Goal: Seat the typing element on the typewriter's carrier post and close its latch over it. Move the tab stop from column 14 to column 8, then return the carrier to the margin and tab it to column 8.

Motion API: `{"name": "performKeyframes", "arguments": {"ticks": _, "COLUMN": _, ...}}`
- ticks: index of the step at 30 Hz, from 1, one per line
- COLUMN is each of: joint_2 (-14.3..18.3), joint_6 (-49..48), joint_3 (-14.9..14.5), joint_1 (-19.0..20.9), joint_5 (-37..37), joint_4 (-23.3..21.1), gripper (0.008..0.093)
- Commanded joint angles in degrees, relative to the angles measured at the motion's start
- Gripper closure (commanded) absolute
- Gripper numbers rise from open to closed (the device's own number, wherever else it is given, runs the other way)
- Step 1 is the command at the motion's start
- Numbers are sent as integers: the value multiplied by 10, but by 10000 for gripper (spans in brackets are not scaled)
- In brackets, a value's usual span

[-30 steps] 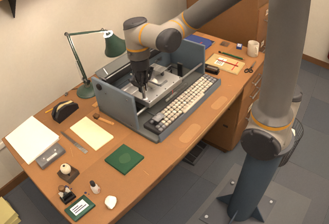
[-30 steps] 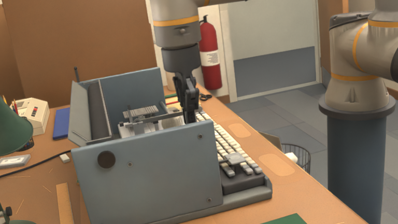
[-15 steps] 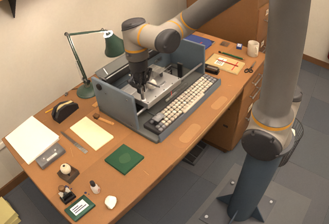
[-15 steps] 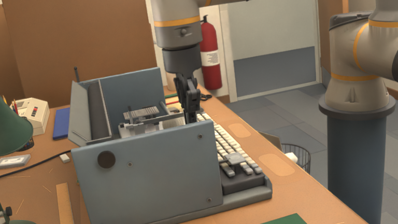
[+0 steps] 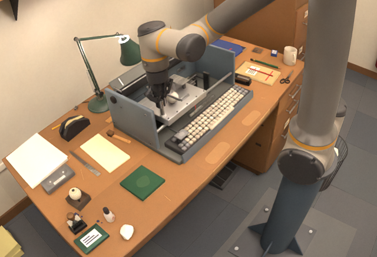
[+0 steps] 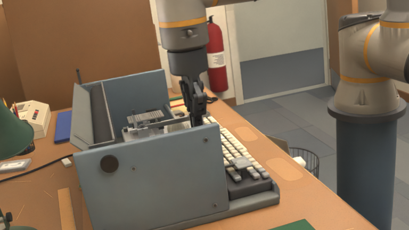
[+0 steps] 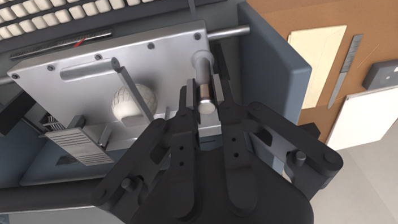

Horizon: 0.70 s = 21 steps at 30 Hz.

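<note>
The white typing element [image 7: 134,102] sits on the carrier, partly hidden under the latch arm [image 7: 133,92] that lies across it. The silver carrier plate [image 7: 117,72] stands near the left end of the typewriter [image 5: 182,102]. An upright metal handle pin [image 7: 204,92] rises from the carrier's corner. My gripper [image 7: 203,94] is closed on this pin, one finger pad on each side of it. In the second side camera the typewriter's end panel hides my fingertips [image 6: 197,119]. A red pointer [image 7: 79,42] marks the column scale in front of the carrier.
The typewriter's blue end panel [image 6: 150,173] stands close beside my fingers. Its keyboard [image 5: 210,114] lies in front of the carrier. A green desk lamp [image 5: 121,50] stands behind. A cream envelope [image 5: 105,152], a letter opener [image 5: 85,164] and white paper [image 5: 35,158] lie on the desk to the left.
</note>
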Motion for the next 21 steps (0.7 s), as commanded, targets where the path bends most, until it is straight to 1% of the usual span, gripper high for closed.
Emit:
{"name": "performKeyframes", "arguments": {"ticks": 1, "joint_2": 0, "joint_6": 0, "joint_3": -1, "joint_1": 2, "joint_5": 5, "joint_4": 0, "gripper": 934}}
{"name": "performKeyframes", "arguments": {"ticks": 21, "joint_2": 3, "joint_6": 9, "joint_3": -4, "joint_1": 11, "joint_5": 5, "joint_4": 0, "gripper": 934}}
